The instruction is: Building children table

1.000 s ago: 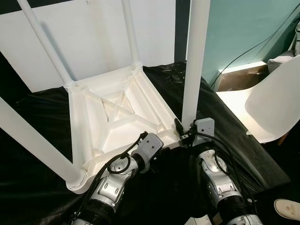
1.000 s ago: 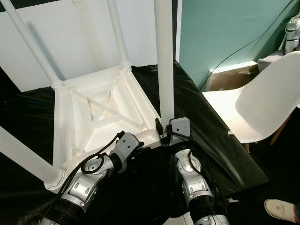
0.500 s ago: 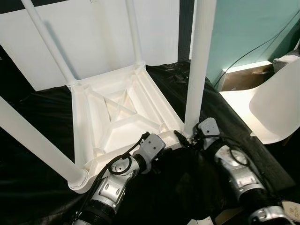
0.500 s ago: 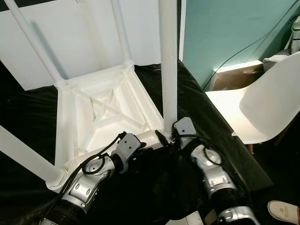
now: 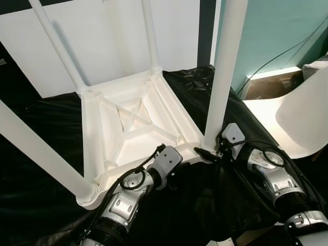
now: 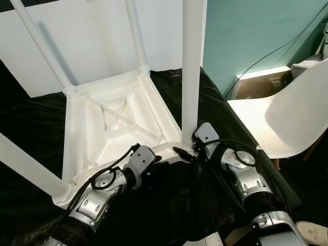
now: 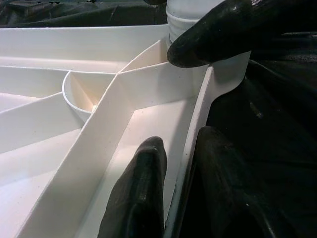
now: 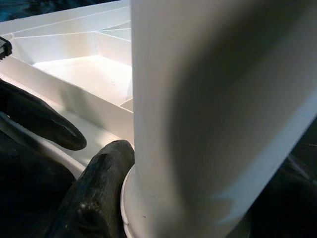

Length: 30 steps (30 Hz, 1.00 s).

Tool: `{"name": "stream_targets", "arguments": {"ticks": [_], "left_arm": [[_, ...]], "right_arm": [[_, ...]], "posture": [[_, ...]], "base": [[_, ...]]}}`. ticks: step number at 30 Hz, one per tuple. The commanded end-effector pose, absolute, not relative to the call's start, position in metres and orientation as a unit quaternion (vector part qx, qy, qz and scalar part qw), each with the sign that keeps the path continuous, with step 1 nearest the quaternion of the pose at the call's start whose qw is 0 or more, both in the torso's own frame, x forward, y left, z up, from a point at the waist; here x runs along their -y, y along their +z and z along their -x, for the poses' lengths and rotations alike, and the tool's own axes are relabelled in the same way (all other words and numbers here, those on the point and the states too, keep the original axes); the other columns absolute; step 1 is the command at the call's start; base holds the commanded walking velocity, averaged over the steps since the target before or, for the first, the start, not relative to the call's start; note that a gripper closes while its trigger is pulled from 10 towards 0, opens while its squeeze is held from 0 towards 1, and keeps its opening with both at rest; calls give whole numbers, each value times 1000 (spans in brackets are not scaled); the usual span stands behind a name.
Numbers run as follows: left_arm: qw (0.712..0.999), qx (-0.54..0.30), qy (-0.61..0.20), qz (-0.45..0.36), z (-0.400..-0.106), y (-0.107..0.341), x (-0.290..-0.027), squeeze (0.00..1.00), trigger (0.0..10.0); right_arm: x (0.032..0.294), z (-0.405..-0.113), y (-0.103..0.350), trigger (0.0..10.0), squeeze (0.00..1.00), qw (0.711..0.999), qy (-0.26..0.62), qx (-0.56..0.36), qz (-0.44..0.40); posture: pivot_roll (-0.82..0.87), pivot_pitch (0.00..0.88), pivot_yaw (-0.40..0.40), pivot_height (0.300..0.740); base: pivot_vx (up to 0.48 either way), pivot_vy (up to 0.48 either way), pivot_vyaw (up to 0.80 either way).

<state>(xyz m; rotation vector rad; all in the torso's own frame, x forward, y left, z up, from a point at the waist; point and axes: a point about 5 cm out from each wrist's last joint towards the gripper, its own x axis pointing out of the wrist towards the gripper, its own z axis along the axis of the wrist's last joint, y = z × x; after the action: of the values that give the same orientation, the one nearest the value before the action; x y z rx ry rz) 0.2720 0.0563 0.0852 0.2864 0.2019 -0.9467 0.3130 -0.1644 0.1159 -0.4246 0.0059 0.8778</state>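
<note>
Inverted children's table on the black sheet, all four legs socketed; assembly looks nearly complete. Right gripper clasps the near-right corner leg at its base; left gripper pinches the tabletop's near edge rim.

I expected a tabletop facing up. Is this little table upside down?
Yes, upside down: the table lies top-down on the black sheet, ribbed underside showing and its legs pointing up.

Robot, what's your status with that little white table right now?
Left hand clamped on upturned table rim. Right hand gripping base of near-right leg. All four legs up. White chair close on the right.
</note>
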Motion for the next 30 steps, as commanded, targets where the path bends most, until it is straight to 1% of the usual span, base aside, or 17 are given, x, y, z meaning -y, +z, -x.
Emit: {"name": "stream_targets", "arguments": {"ticks": [1, 2, 5, 10, 11, 12, 13, 14, 15, 16, 18, 21, 26, 27, 28, 29, 30], "left_arm": [[868, -167, -448, -136, -263, 58, -70, 0, 10000], [868, -167, -448, -136, -263, 58, -70, 0, 10000], [868, -167, -448, -135, -263, 58, -70, 0, 10000], [868, -167, -448, -135, -263, 58, -70, 0, 10000], [868, -167, -447, -137, -264, 58, -70, 0, 10000], [868, -167, -447, -137, -264, 58, -70, 0, 10000], [868, -168, -447, -135, -264, 58, -69, 0, 10000], [868, -169, -448, -134, -264, 58, -68, 0, 10000], [868, -169, -447, -134, -265, 58, -67, 0, 10000], [868, -169, -447, -134, -265, 58, -67, 0, 10000], [868, -168, -446, -135, -266, 58, -68, 0, 10000], [868, -168, -448, -135, -265, 58, -67, 0, 10000], [868, -168, -448, -135, -265, 58, -67, 0, 10000], [868, -168, -448, -134, -265, 58, -67, 0, 10000], [868, -168, -448, -134, -265, 58, -67, 0, 10000], [865, -171, -457, -117, -264, 59, -68, 1000, 10000], [862, -171, -466, -104, -262, 60, -68, 1000, 10000]], "right_arm": [[167, -305, 94, 0, 0, 881, 431, -53, 187], [167, -305, 94, 0, 0, 881, 431, -53, 187], [151, -295, 82, 0, 0, 886, 434, -52, 157], [147, -292, 79, 0, 0, 886, 436, -51, 148], [135, -288, 76, 0, 0, 895, 426, -38, 125], [135, -288, 76, 0, 0, 895, 426, -38, 125], [118, -281, 76, 0, 0, 918, 388, 9, 84], [109, -277, 78, 0, 0, 937, 344, 42, 49], [107, -277, 81, 0, 0, 953, 295, 65, 26], [107, -277, 81, 0, 0, 953, 295, 65, 26], [110, -279, 84, 0, 0, 965, 250, 79, 15], [111, -280, 85, 0, 0, 969, 231, 83, 15], [111, -279, 85, 0, 0, 970, 228, 82, 18], [111, -279, 85, 392, 0, 971, 227, 79, 21], [111, -279, 85, 392, 0, 971, 227, 79, 21], [113, -281, 83, 10000, 0, 971, 227, 67, 27], [113, -282, 83, 10000, 0, 971, 227, 63, 27]], "posture": [[-62, 0, 77, 740], [-62, 0, 77, 740], [-61, 0, 75, 740], [-61, 0, 75, 740], [-64, 0, 75, 740], [-64, 0, 75, 740], [-66, 0, 77, 740], [-66, 0, 77, 740], [-68, 0, 76, 740], [-68, 0, 76, 740], [-68, 0, 76, 740], [-74, 0, 77, 740], [-74, 0, 77, 740], [-73, 0, 76, 740], [-73, 0, 76, 740], [-74, 0, 76, 740], [-74, 0, 76, 740]], "base": [[0, 0, 0], [0, 0, 0], [0, 0, 0], [0, 0, 0], [0, 0, 0], [0, 0, 0], [0, 0, 0], [0, 0, 0], [0, 0, 0], [0, 0, 0], [0, 0, 0], [0, 0, 0], [0, 0, 0], [0, 0, 0], [0, 0, 0], [0, 0, 0], [0, 0, 0]]}}
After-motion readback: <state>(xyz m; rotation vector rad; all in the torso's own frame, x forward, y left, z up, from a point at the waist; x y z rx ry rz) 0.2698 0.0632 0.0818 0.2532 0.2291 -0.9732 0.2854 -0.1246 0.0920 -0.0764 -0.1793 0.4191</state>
